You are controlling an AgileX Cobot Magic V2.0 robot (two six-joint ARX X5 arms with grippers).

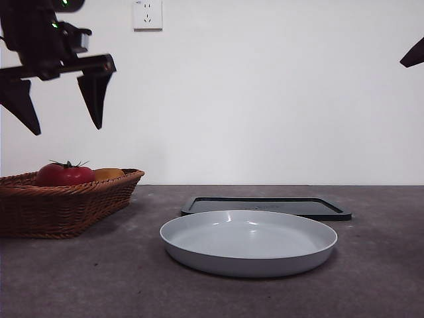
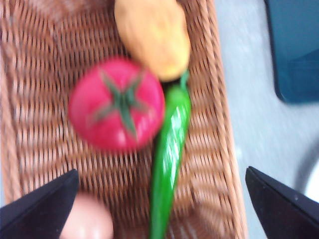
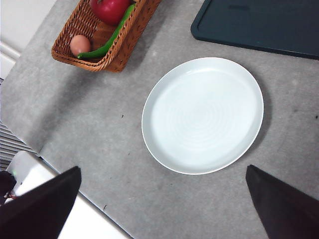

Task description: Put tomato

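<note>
The glossy red tomato (image 2: 117, 103) with its green stem lies in the wicker basket (image 1: 63, 202), and its top shows over the basket rim (image 1: 63, 173) in the front view. My left gripper (image 1: 61, 103) hangs open well above the basket, nothing between its jaws. In the left wrist view the tomato lies straight below, between the spread jaws. The right wrist view catches the tomato (image 3: 109, 9) at the far corner. My right gripper (image 3: 159, 209) is open high over the table near the white plate (image 3: 203, 114), and shows only as a black tip (image 1: 413, 54) in the front view.
An orange fruit (image 2: 152, 35), a green pepper (image 2: 169, 149) and a pale egg (image 2: 87, 219) share the basket with the tomato. The white plate (image 1: 248, 242) sits mid-table with a dark tray (image 1: 265, 207) behind it. A wall stands at the back.
</note>
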